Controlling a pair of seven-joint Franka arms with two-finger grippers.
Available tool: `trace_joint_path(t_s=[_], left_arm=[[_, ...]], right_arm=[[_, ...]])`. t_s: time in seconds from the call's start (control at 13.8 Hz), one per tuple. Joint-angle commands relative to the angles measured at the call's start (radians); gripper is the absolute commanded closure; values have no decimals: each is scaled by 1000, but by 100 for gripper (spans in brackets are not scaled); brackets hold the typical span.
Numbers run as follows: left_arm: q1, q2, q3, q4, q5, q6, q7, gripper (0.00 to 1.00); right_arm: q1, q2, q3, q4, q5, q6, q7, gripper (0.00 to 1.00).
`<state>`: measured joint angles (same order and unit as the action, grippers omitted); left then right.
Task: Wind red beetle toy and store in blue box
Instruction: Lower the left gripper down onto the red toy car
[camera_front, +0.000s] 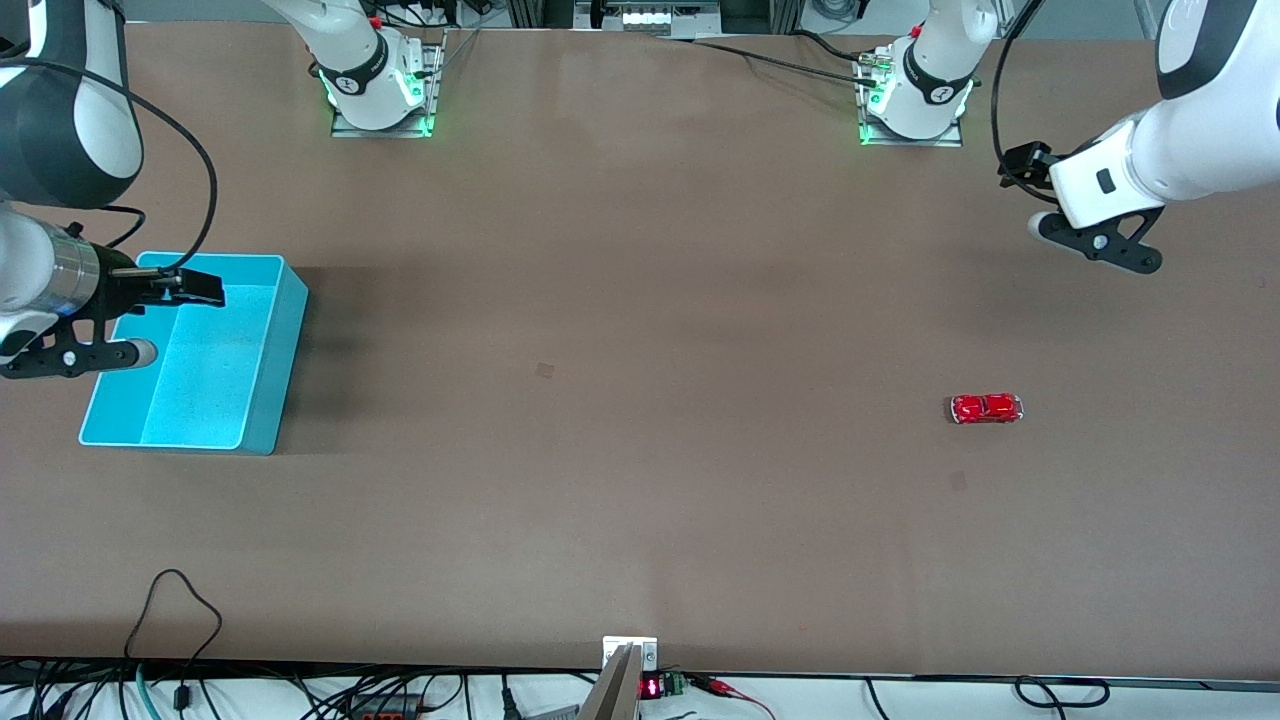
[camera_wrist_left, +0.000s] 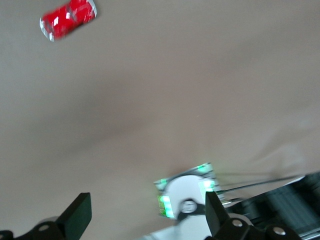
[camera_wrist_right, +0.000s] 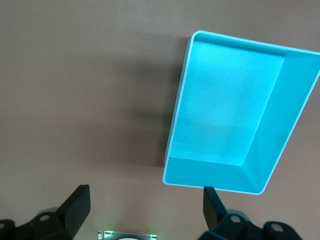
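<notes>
We see both grippers spread, holding nothing: left (camera_front: 1100, 245) over the desk's left-arm end, right (camera_front: 75, 355) over the box (camera_front: 265, 350). Beetle (camera_front: 986, 408) sits untouched.

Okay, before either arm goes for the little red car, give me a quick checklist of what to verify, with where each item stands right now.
1. Red beetle toy lies free on the table, toward the left arm's end, nothing touching it: ok.
2. Left hand open and empty, up in the air near its end of the table, not over the toy: ok.
3. Blue box upright with nothing inside: ok.
4. Right hand open and empty, hanging over the box edge: ok, though it may block the drop later.
5. Toy already wound: cannot tell.
6. Bare table between toy and box: ok.
</notes>
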<state>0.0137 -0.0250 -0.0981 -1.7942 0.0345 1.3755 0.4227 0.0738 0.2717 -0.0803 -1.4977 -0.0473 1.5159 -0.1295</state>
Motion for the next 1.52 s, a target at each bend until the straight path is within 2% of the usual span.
trace_joint_path(t_s=[0.0,0.14,0.29,0.51,0.65,0.87,1.09,1.23,1.45], left_arm=[[5,23,1,19,44,42,252,0],[5,40,1,7,44,98,445,0],[6,86,1,-11,93,205,563,0],[55,204,6,-60,106,500,842,0],[112,313,5,-66,125,636,974,0],[124,402,6,-112,125,836,1076,0],[126,430,8,-188,131,1008,1079,0],[155,486,5,-192,131,1040,1079,0],[164,516,3,-206,133,1097,1110,2]], right_arm=[[1,9,-1,4,6,-31,-9,0],[3,21,-1,5,6,-43,-13,0],[-2,24,-1,5,7,-39,-13,0],[-6,24,-3,5,6,-45,-15,0],[-6,32,-3,5,7,-45,-13,0],[-5,30,-3,5,7,-45,-13,0],[0,30,-3,7,7,-46,-13,0],[-2,30,-3,7,7,-46,-13,0],[-3,30,-3,5,6,-48,-13,0]])
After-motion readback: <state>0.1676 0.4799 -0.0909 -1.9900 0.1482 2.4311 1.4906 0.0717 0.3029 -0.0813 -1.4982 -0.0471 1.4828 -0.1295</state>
